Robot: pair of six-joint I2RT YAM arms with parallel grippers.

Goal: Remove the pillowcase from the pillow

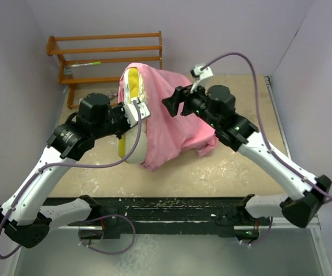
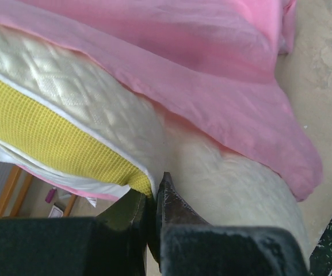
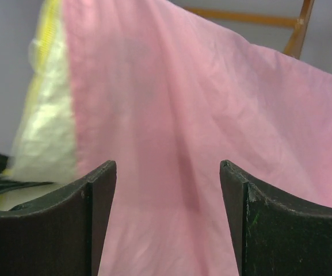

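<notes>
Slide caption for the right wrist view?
Open right hand facing matte pink fabric pillowcase draped over plump cream-white pillow.

Plain pale lilac-grey walls [image 1: 16, 69] stand around me, evenly lit. My mottled beige table [image 1: 240, 167] has a black, white-flecked strip [image 1: 171, 202] along its near edge. An orange-brown slatted wooden rack [image 1: 105, 52] stands in the far left corner.

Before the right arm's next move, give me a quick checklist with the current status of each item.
1. Left gripper shut on the pillow at its yellow-edged corner: ok.
2. Right gripper open: ok.
3. Pillowcase gripped by the right gripper: not ok, the fabric lies ahead of the open jaws.
4. One end of the pillow exposed from the pillowcase: ok.
5. Pillowcase free underneath the pillow: cannot tell.
</notes>
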